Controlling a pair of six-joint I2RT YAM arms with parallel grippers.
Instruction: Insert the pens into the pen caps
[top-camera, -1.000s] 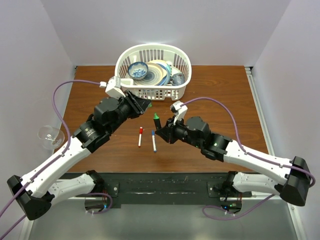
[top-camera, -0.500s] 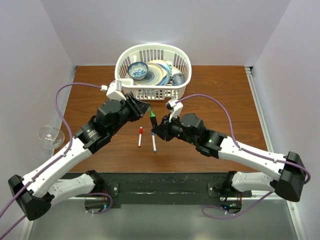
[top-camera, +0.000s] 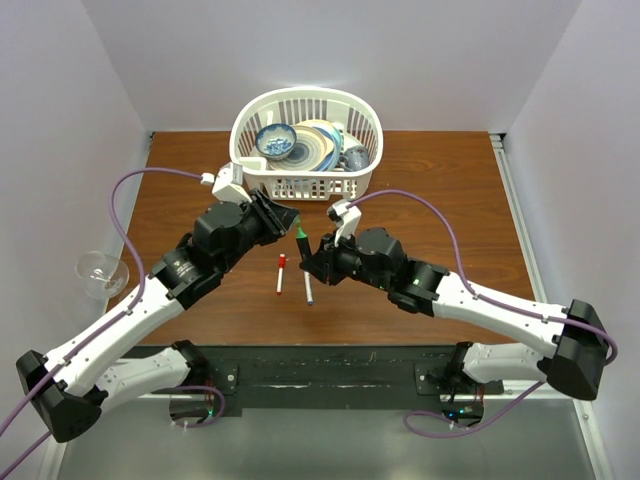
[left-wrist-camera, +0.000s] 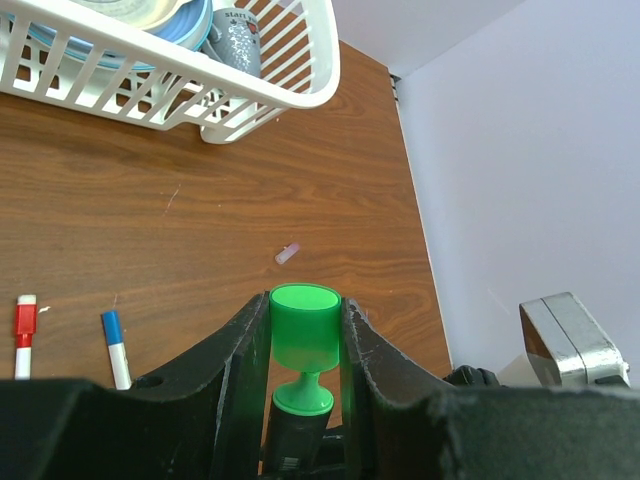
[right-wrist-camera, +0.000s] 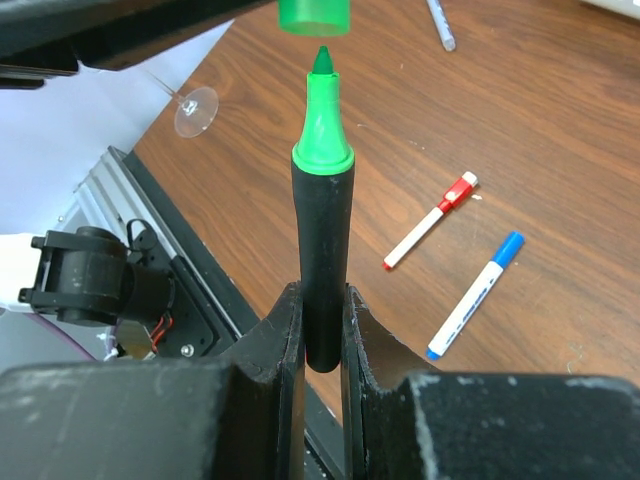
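The left gripper (left-wrist-camera: 305, 318) is clamped on 1 green cap (left-wrist-camera: 305, 325), a finger pressing each side and the open mouth turned toward the other arm. The right gripper (right-wrist-camera: 322, 300) is clamped on the lower end of 1 black marker (right-wrist-camera: 322, 250), which points its green tip straight at that cap. The tip sits just short of the cap's mouth and is not yet inside it.

Seen from above, the 2 grippers meet just in front of the basket (top-camera: 250, 120). Farther in front of the basket, 2 white pens lie apart and almost parallel on the table (top-camera: 450, 190). The red-capped pen (top-camera: 281, 275) is on the left and the blue-capped pen (top-camera: 308, 292) is on the right, its upper end under the right gripper.

The left wrist view alone shows the cap's closed end and 1 small pale scrap (left-wrist-camera: 288, 254) on the wood. The right wrist view alone shows the gap between tip and cap. The top view alone shows all the dishes (top-camera: 300, 145) in the basket. 1 wine glass (top-camera: 100, 272) stands well to the left of the basket, past the table's edge.
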